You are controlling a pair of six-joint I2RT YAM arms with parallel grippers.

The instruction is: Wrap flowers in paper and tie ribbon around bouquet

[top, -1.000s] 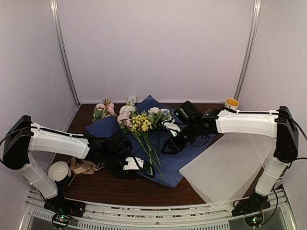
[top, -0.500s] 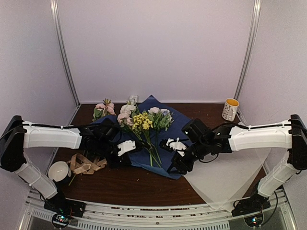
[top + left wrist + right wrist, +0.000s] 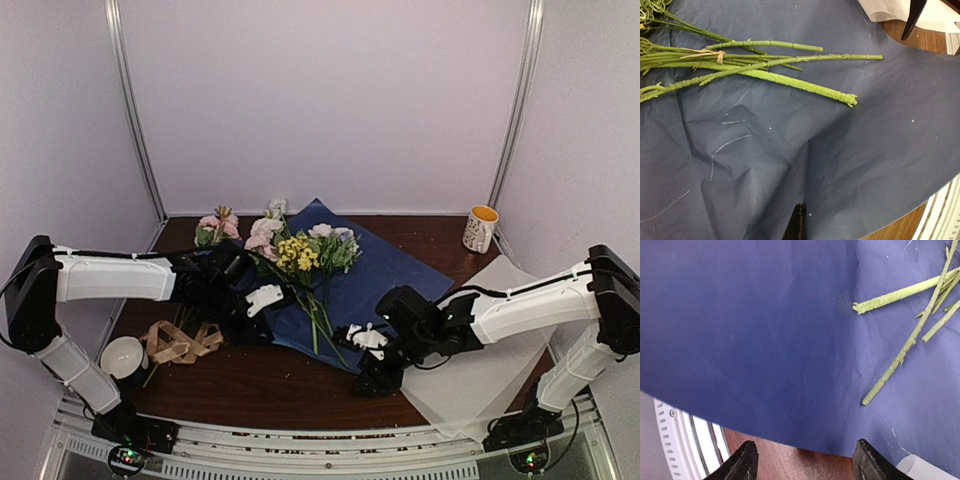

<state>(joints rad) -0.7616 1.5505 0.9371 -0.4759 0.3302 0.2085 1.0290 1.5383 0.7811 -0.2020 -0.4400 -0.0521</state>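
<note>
The flowers (image 3: 300,255), white, pink and yellow blooms, lie on the dark blue paper (image 3: 395,280) with their green stems (image 3: 765,65) pointing at the near corner. My left gripper (image 3: 262,305) is shut on a raised fold of the paper (image 3: 850,150) at its left side, just beside the stems. My right gripper (image 3: 358,360) hovers open at the paper's near edge (image 3: 790,365), its two black fingertips (image 3: 742,462) over bare wood with nothing between them. Stem ends (image 3: 900,357) show ahead of it. The tan ribbon (image 3: 180,342) lies looped on the table at the left.
A pale translucent sheet (image 3: 490,350) lies under my right arm at the right. A yellow-lined mug (image 3: 481,228) stands at the back right. Loose pink flowers (image 3: 218,228) lie at the back left, and a white bowl (image 3: 123,355) sits near the ribbon. The white slotted rail (image 3: 685,440) runs along the near edge.
My right gripper drew back from over the paper to its near edge and opened. My left gripper moved slightly up and away from me, carrying the paper's left side toward the stems.
</note>
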